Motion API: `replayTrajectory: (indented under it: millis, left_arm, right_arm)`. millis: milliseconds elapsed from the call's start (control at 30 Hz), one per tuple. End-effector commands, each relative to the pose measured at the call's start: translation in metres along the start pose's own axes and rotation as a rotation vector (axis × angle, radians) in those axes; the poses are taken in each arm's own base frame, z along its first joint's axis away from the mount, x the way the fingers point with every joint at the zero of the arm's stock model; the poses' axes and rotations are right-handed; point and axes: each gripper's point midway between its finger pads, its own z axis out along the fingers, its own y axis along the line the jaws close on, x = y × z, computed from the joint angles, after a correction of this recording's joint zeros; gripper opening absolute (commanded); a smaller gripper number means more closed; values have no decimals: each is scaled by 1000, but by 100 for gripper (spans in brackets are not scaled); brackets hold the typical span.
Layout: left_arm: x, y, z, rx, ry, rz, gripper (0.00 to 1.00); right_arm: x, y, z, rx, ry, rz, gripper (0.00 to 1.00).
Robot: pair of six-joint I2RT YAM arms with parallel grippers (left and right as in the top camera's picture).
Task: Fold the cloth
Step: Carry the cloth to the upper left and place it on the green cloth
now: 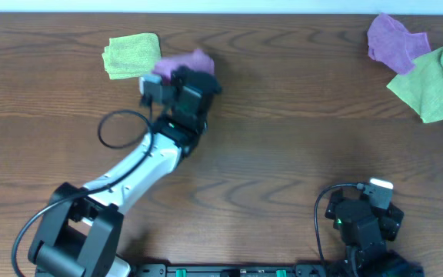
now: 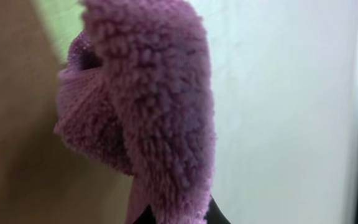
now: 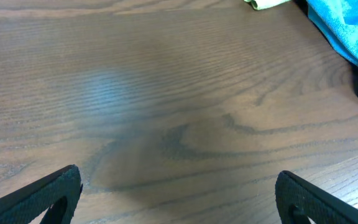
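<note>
Overhead looks straight down on the whole worktop (image 1: 283, 100), left wrist very close on the cloth (image 2: 148, 112), right wrist low and near over the worktop, both spots within overhead.

The left arm (image 1: 133, 171) has a white link, black joints, a looping black cable (image 1: 100, 131) — the right arm (image 1: 364, 223) is black.

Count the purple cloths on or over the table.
2. One purple cloth is at back left, beside a folded green cloth, held up by the left arm; the other purple cloth is at back right, touching a crumpled green cloth. More could be hidden.
</note>
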Motion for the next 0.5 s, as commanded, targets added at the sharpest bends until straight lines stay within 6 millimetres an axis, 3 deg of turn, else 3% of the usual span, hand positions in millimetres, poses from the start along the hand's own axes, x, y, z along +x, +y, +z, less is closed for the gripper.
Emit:
replayTrajectory:
  millis: [0, 300, 467]
  left_arm:
    - [-26, -34, 6, 49, -32, 43, 6]
    - [-112, -39, 48, 41, -200, 4, 6]
    - [-131, -65, 91, 81, -241, 55, 6]
  right_arm:
    - [0, 0, 0, 2, -6, -13, 99]
    - [0, 0, 0, 2, -6, -13, 99]
    - [0, 0, 0, 2, -6, -13, 99]
